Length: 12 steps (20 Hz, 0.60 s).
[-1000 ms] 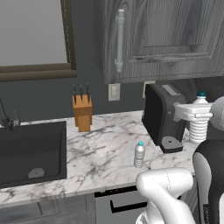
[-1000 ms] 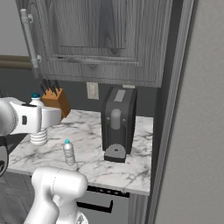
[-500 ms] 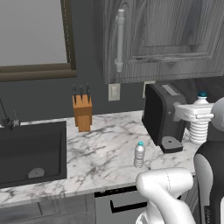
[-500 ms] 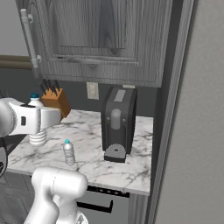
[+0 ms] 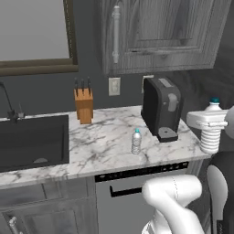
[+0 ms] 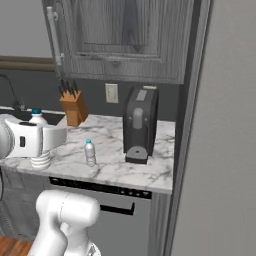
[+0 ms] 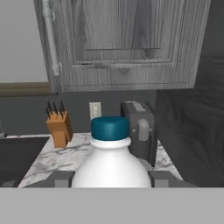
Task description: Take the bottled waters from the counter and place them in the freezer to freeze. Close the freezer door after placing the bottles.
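My gripper point(image 7: 111, 178) is shut on one of the bottled waters point(image 7: 111, 164), a pale ribbed bottle with a teal cap that stands upright between the fingers point(image 7: 61, 178). From the left base the gripper point(image 5: 211, 121) holds this bottle point(image 5: 210, 139) off the counter's right end. From the right base the gripper point(image 6: 44, 139) and held bottle point(image 6: 40, 159) hang at the left. A second small bottle point(image 5: 136, 141) point(image 6: 89, 152) stands on the marble counter point(image 5: 105, 151) point(image 6: 125, 170) in front of the coffee machine. The freezer's inside is out of view.
A dark coffee machine point(image 5: 160, 109) point(image 6: 139, 125) and a wooden knife block point(image 5: 83, 105) point(image 6: 73, 109) stand by the wall. The black sink point(image 5: 32, 141) is at the left. Grey wall cabinets point(image 5: 155, 32) hang above. A tall light-grey panel point(image 6: 225, 150) rises at the right.
The whole picture has shifted, with the counter now higher and a little farther off, so the camera moved. The bottle stays in my shut gripper; the other bottle has not moved on the counter.
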Available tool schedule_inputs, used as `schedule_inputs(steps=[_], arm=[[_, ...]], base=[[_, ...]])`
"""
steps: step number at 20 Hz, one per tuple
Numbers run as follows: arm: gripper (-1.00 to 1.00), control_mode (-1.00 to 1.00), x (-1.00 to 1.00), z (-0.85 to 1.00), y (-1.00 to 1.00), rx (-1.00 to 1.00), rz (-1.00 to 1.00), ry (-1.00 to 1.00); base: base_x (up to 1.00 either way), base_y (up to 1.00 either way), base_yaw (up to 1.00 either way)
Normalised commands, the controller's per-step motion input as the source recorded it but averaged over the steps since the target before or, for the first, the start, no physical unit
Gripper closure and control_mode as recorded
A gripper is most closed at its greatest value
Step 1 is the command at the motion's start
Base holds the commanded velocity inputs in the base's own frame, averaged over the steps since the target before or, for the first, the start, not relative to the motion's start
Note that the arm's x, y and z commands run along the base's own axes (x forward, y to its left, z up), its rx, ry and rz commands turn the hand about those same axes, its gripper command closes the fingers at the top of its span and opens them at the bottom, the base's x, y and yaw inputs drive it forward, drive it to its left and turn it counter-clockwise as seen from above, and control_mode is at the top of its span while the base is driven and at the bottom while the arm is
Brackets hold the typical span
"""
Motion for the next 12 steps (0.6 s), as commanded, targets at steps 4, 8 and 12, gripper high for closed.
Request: schedule_inputs(steps=[4, 8, 12], arm=[[1.0, 1.0, 0.0, 0.0, 0.0, 0.0, 0.0, 0.0], [1.0, 1.0, 0.0, 0.0, 0.0, 0.0, 0.0, 0.0], [1.0, 1.0, 0.0, 0.0, 0.0, 0.0, 0.0, 0.0]], base=[[-0.7, 0.0, -0.01], [-0.68, 0.0, 0.0], [-0.67, 0.0, 0.0]])
